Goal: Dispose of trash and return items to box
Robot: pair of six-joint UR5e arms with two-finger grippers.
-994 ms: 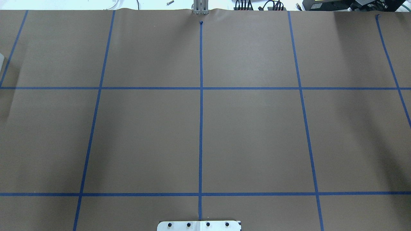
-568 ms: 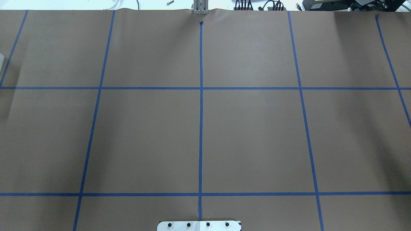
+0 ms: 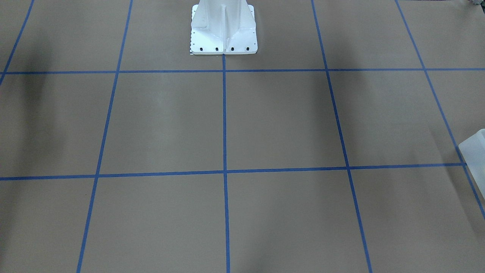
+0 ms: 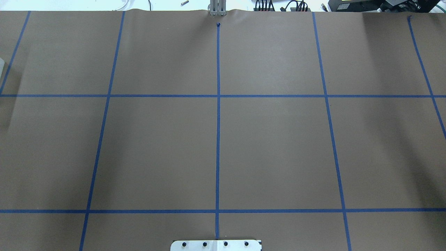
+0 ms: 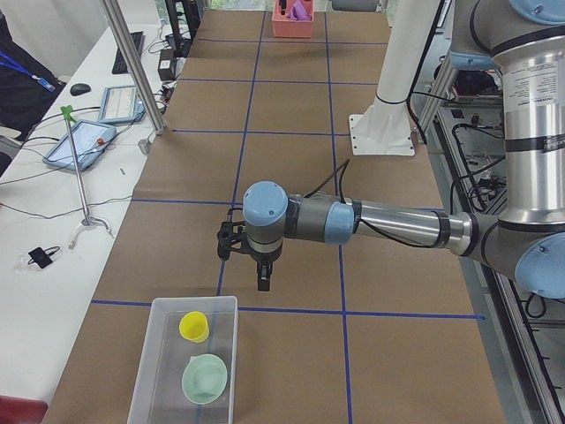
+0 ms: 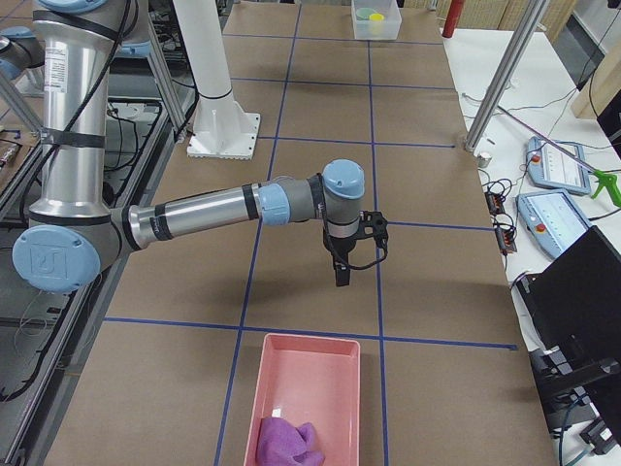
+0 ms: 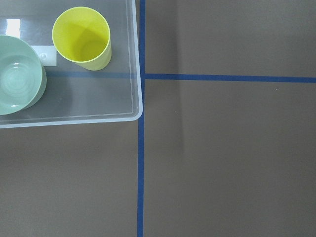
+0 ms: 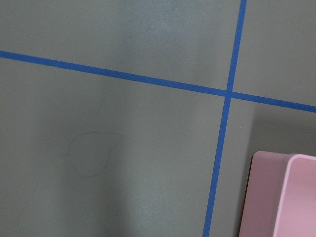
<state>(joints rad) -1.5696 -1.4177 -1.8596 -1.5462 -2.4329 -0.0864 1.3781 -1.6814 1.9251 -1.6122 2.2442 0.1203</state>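
The frosted white box (image 5: pixel 157 371) stands at the table's left end. The yellow cup (image 5: pixel 194 326) and the mint-green bowl (image 5: pixel 205 378) stand inside it. In the left wrist view the cup (image 7: pixel 81 37) and the bowl (image 7: pixel 17 74) sit within the box's rim (image 7: pixel 98 118). My left gripper (image 5: pixel 263 281) hangs over the brown paper just short of the box; I cannot tell whether it is open or shut. My right gripper (image 6: pixel 341 276) hangs over the paper near a pink bin (image 6: pixel 306 379); I cannot tell its state either.
The pink bin holds a purple cloth (image 6: pixel 286 442); its corner shows in the right wrist view (image 8: pixel 269 197). The white robot base (image 3: pixel 223 30) stands at the table's middle edge. The box's corner shows in the front-facing view (image 3: pixel 475 151). Tablets and cables lie beside the table.
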